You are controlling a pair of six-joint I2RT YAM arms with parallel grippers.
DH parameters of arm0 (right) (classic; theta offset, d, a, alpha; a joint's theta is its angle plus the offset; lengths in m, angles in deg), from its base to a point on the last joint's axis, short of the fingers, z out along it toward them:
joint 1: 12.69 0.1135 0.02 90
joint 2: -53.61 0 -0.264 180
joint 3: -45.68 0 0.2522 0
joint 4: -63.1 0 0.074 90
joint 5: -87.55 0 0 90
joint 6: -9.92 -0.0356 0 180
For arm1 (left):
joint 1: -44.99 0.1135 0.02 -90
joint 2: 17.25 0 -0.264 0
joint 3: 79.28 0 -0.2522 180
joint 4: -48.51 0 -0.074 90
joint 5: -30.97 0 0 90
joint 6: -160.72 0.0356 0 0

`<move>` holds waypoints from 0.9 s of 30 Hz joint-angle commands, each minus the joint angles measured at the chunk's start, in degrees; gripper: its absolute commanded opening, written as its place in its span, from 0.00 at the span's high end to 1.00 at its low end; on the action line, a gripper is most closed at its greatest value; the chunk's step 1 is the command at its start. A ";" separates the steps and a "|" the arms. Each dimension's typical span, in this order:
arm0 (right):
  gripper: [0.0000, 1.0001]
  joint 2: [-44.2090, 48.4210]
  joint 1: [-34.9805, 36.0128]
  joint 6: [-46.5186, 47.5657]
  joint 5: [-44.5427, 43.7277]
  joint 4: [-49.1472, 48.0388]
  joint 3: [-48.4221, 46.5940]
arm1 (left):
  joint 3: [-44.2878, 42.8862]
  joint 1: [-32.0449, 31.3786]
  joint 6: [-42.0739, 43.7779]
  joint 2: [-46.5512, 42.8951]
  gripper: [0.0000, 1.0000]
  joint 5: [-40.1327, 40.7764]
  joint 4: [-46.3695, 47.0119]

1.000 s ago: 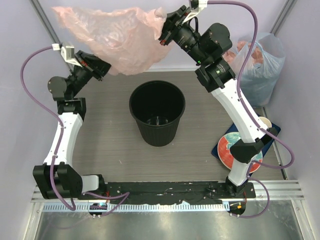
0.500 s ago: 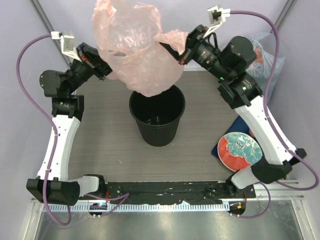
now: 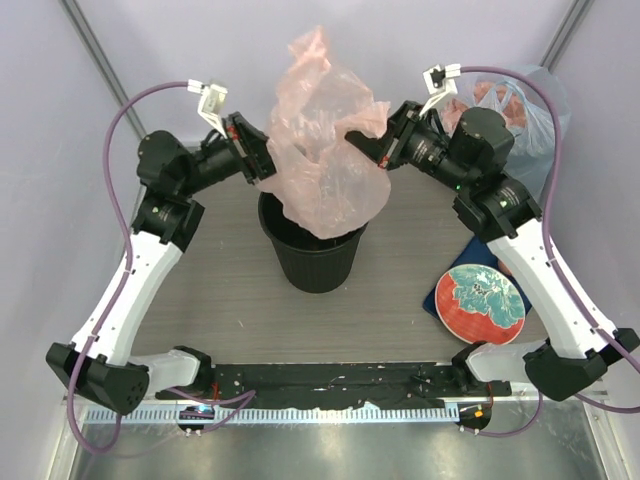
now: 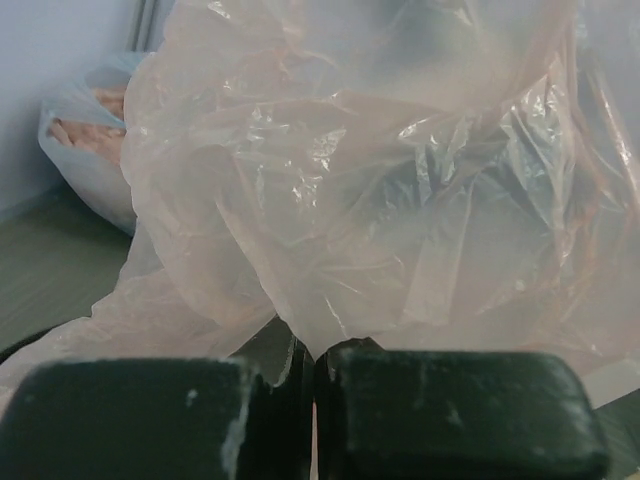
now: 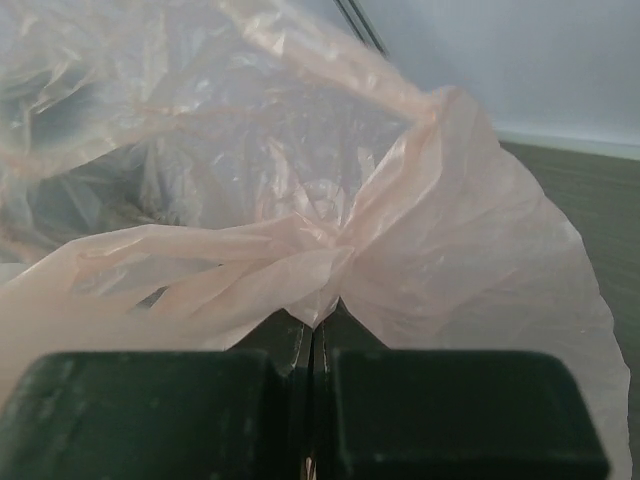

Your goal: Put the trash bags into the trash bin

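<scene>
Left tool, right tool each clenched on pink bag; bag slung between, bottom over bin mouth, straight below.

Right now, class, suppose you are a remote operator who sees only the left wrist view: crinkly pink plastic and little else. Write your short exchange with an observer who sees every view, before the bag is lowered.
Operator: What lies under this thin translucent pink plastic bag?
Observer: A round black plastic bin. In the top view the bag hangs over its mouth and hides the far rim.
Operator: Is the bag's other side held?
Observer: Yes. In the right wrist view the right claw is shut on a bunched edge of the bag.
</scene>
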 commanded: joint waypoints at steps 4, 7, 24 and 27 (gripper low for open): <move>0.99 1.60 -4.96 1.36 2.91 1.19 -0.38 | 8.25 -4.47 4.77 -1.31 1.00 7.93 -8.39; 0.99 0.29 -5.23 2.07 3.79 1.19 -1.17 | 9.85 -4.47 6.96 -0.08 1.00 11.10 -11.02; 0.99 -3.41 -5.23 -0.83 13.18 -6.09 2.95 | 8.70 4.57 24.20 -12.11 0.50 5.74 -29.58; 0.99 -4.99 -4.53 -2.23 16.09 -10.75 4.45 | 8.88 7.21 21.82 -14.84 0.48 4.52 -28.08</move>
